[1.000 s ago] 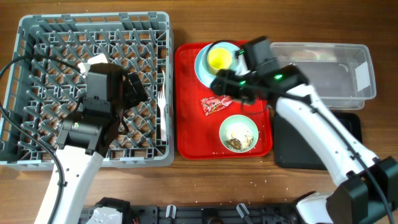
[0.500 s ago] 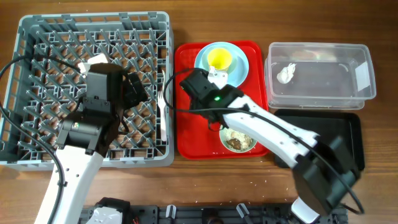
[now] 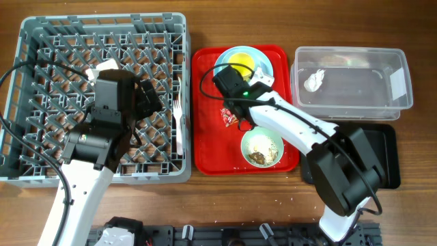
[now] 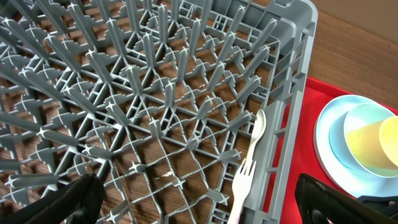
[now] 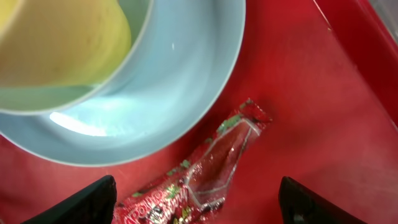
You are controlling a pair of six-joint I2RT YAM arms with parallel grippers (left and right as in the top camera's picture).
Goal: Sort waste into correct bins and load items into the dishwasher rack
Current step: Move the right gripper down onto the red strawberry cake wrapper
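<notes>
The right pincer (image 5: 199, 202) hung released, jaws spread wide over the red wrapper (image 5: 208, 165), which lay on the red tray (image 5: 298, 112) just beside the blue plate (image 5: 186, 74). The left pincer (image 4: 202, 202) gaped open above the dishwasher rack (image 4: 292, 62), where 1 white fork (image 4: 249, 158) lay against the wall.

Bright even light, soft shadows, white glare on the blue plate (image 5: 161, 87) at left, overhead sharp, wrist-view bottom corners blurred.
</notes>
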